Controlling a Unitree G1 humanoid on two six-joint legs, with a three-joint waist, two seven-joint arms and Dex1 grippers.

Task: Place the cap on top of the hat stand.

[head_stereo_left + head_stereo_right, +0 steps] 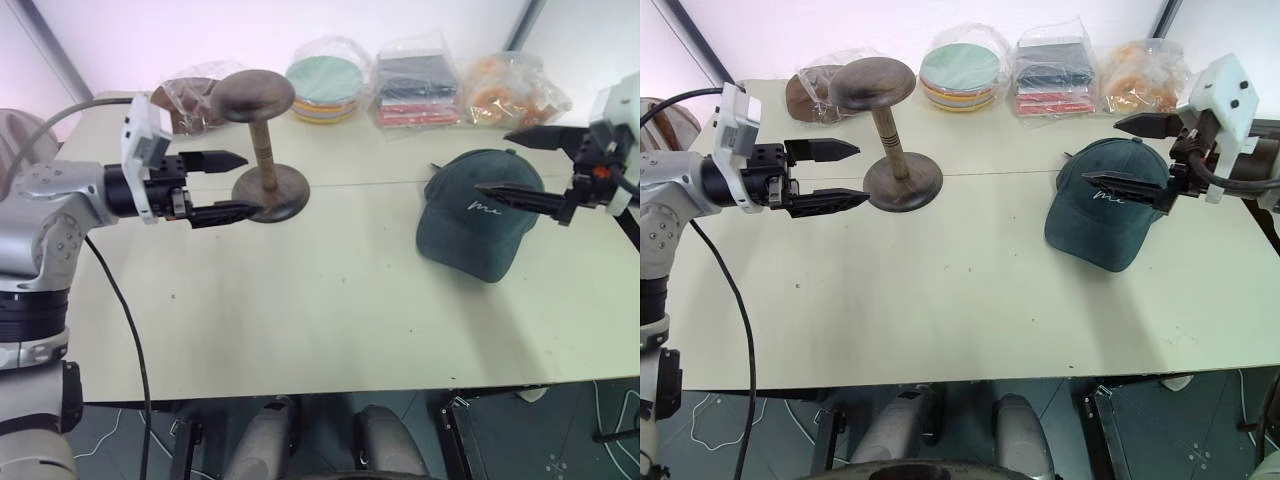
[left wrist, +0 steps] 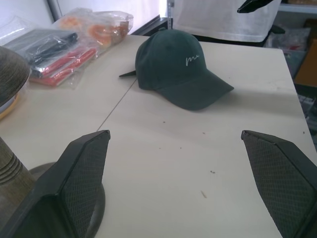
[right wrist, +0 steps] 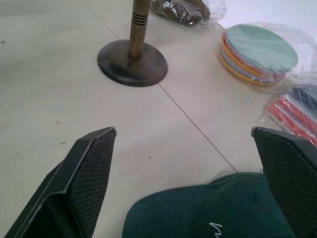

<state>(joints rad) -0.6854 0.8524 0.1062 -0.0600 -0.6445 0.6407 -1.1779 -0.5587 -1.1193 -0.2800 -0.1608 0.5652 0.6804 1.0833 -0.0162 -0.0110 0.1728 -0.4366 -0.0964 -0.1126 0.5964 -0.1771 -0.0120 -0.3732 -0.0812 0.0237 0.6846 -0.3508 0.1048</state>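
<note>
The dark green cap [image 1: 480,215] lies on the right half of the pale table [image 1: 300,300], its white script facing forward. My right gripper [image 1: 492,161] hovers open just above the cap's right side, with one finger over the crown and nothing between the fingers. The dark brown hat stand [image 1: 265,150] stands upright at the back left, its domed top bare. My left gripper [image 1: 248,185] is open at the stand's left, pointing at its post and base; whether its lower finger touches the base I cannot tell. The right wrist view shows the cap [image 3: 223,208] close below the fingers.
Along the table's back edge lie plastic bags: lumpy brown items [image 1: 190,95], stacked coloured plates [image 1: 325,85], dark and red folded items [image 1: 415,85] and orange pieces [image 1: 510,90]. A white cloth or liner is beyond the table's right end.
</note>
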